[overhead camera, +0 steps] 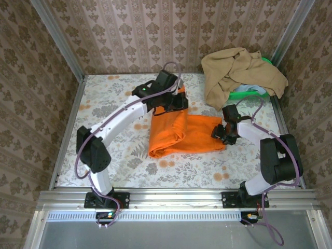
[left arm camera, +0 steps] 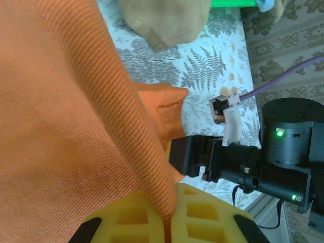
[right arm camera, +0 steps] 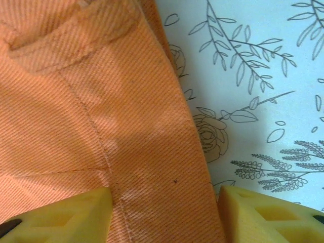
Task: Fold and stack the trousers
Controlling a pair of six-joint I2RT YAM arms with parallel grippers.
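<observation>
Where pinched, trousers (left arm camera: 66, 126) are partly hidden by left gripper (left arm camera: 169, 218).

You have a tan garment (overhead camera: 241, 72) heaped at the far right corner of the floral-print surface (overhead camera: 114, 83), green object (overhead camera: 244, 94) partly under it, patterned wallpaper (overhead camera: 135, 36) behind, metal rail (overhead camera: 176, 196) along the near edge.

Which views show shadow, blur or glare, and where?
Right wrist: a soft shadow crosses the trousers, weave sharp. Left wrist: the left claw looks slightly soft, close to the lens. Top external: even light, no glare.
</observation>
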